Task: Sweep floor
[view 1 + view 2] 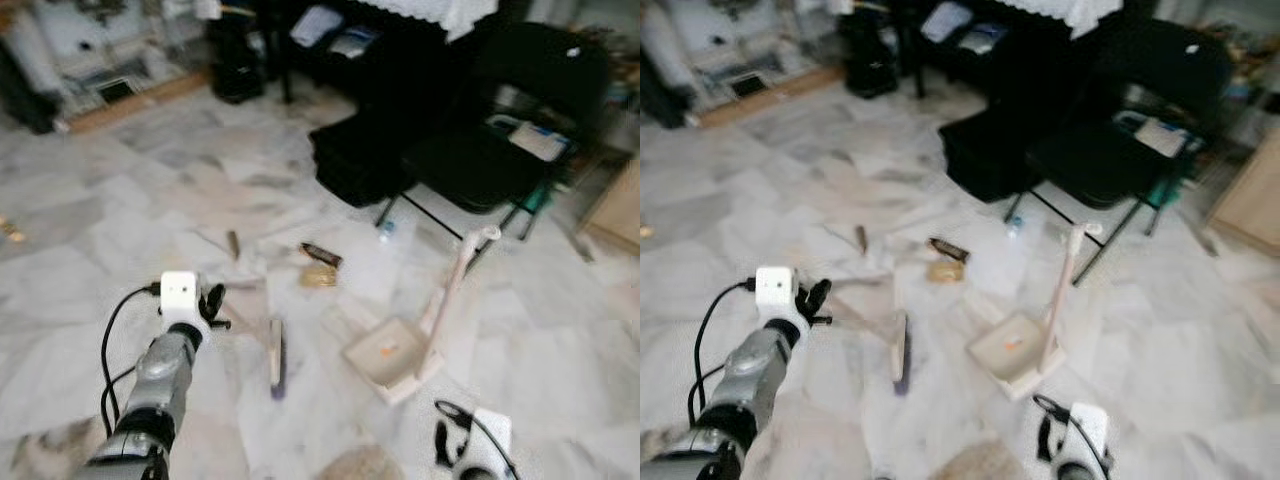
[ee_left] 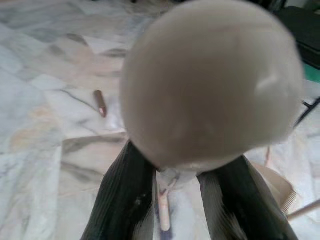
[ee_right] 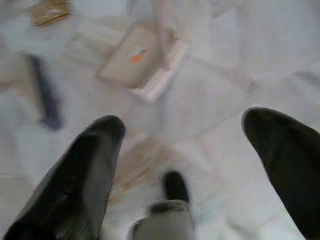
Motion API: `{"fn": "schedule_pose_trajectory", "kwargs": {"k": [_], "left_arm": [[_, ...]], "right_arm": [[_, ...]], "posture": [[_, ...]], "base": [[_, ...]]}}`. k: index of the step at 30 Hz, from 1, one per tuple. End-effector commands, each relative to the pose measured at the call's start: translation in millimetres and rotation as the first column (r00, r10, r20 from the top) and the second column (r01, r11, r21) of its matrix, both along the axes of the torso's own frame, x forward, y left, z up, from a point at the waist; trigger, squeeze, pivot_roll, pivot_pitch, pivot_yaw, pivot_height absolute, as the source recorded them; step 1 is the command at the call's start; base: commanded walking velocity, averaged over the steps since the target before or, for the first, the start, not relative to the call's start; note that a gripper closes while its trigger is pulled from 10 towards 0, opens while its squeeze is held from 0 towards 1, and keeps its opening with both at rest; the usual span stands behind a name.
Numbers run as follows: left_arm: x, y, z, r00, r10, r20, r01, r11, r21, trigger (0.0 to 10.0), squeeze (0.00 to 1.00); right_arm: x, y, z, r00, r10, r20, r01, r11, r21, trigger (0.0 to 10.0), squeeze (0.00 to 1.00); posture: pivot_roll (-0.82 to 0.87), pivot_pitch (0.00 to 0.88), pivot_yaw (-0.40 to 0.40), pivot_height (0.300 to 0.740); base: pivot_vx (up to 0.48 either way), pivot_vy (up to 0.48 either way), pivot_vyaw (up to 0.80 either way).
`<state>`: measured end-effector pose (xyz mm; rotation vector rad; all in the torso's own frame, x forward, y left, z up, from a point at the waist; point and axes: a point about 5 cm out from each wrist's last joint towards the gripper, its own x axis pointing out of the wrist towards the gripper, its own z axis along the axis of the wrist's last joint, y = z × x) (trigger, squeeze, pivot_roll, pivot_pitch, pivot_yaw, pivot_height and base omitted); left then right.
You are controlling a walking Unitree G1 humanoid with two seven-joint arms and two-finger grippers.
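Marble floor (image 1: 90, 190) carries a dustpan (image 1: 385, 358) standing near a black chair (image 1: 500, 130), scraps (image 1: 320, 262) beside it. Left gripper (image 1: 212, 303) grips the broom (image 1: 276, 355) by its handle; right gripper (image 3: 185, 150) hangs wide open, holding nothing.

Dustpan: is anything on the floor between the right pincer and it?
Nothing visible. Bare marble floor lies between the open right pincer and the dustpan. The broom head lies off to the side, its handle held by the left pincer.
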<state>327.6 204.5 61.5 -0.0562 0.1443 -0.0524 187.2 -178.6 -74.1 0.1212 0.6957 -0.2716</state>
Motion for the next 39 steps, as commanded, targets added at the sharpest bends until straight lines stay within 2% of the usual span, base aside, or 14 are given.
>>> {"fn": "schedule_pose_trajectory", "kwargs": {"k": [1, 6, 17, 33, 39], "left_arm": [[0.0, 1.0, -0.6, 1.000, 0.000, -0.006, 0.000, 1.000, 0.008, 10.0, 0.00], [0.7, 0.1, -0.3, 1.000, -0.001, -0.004, 0.001, 1.000, 0.005, 10.0, 0.00], [2.3, -2.7, 0.9, 1.000, -0.007, 0.002, 0.007, 1.000, 0.000, 10.0, 0.00], [2.9, -3.6, 1.7, 1.000, -0.023, 0.008, 0.023, 1.000, -0.005, 10.0, 0.00], [4.1, -4.5, 3.2, 1.000, -0.024, 0.013, 0.025, 1.000, -0.008, 10.0, 0.00]], "right_arm": [[-2.7, -7.1, -0.9, 1.000, -0.005, -0.012, 0.005, 1.000, -0.017, 10.0, 0.00], [2.2, -11.9, 2.0, 0.998, -0.069, 0.009, 0.069, 0.997, 0.017, 10.0, 0.00], [2.9, -13.1, 2.6, 0.999, -0.052, 0.011, 0.052, 0.999, 0.007, 10.0, 0.00], [1.0, -14.1, 2.6, 0.997, -0.069, 0.024, 0.069, 0.998, 0.006, 10.0, 0.00], [1.0, -15.3, 2.4, 0.997, -0.075, 0.018, 0.075, 0.997, 0.005, 10.0, 0.00]], "posture": [[-0.01, 0.105, 0.068, 0.740], [0.00, 0.099, 0.067, 0.740], [-0.01, 0.077, 0.064, 0.740], [-0.01, 0.058, 0.072, 0.740], [-0.01, 0.081, 0.074, 0.740]], "base": [[0.000, 0.379, 0.00], [0.000, 0.382, 0.00], [0.000, 0.380, -0.69], [0.000, 0.377, 0.00], [0.000, 0.378, -0.73]]}}
